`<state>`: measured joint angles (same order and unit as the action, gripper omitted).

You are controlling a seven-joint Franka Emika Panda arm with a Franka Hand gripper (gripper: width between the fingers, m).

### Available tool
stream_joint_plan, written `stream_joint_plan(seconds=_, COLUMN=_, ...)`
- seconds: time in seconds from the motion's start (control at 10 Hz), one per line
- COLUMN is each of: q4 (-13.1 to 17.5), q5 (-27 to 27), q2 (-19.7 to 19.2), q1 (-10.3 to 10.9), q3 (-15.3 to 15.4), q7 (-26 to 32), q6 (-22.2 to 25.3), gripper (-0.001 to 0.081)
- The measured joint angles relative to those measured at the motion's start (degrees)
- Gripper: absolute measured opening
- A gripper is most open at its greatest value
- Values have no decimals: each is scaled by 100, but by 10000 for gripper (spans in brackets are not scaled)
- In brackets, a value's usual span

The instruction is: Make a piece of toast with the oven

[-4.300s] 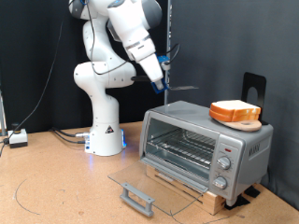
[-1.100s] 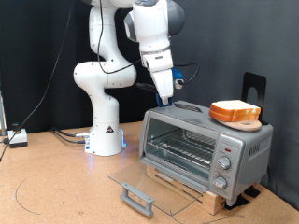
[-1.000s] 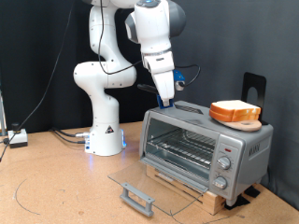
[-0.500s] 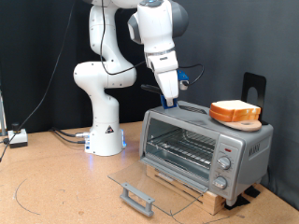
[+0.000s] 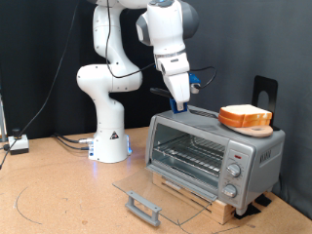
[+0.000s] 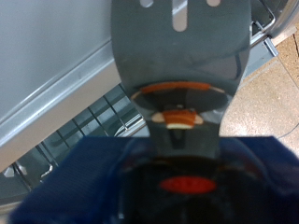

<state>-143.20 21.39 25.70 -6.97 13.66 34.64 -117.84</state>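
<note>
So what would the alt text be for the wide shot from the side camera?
A white robot arm's gripper hovers just above the top of a silver toaster oven, whose glass door lies open flat on the brown table. Bread slices sit stacked on the oven's top, towards the exterior view's right.

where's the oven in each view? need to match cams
Exterior view: the oven sits at the exterior view's lower right, door open, bread stacked on its roof; the gripper hangs just above its top.
Wrist view: its silver top and wire rack show behind the gripper.
Shared landmark: the wire rack.
</note>
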Motion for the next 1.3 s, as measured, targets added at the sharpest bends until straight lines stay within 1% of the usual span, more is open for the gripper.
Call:
stream_joint_plan(seconds=0.4, q4=1, q5=7, q2=-27, q1=0, q3=142, q7=-24, q6=-37, gripper=396)
stream_joint_plan(seconds=0.6, q4=1, q5=66, q2=-37, q1=0, q3=206, q7=-25, q6=-126, gripper=396)
stream_joint_plan(seconds=1.3, q4=13, q5=131, q2=-37, q1=0, q3=219, q7=-25, q6=-220, gripper=396)
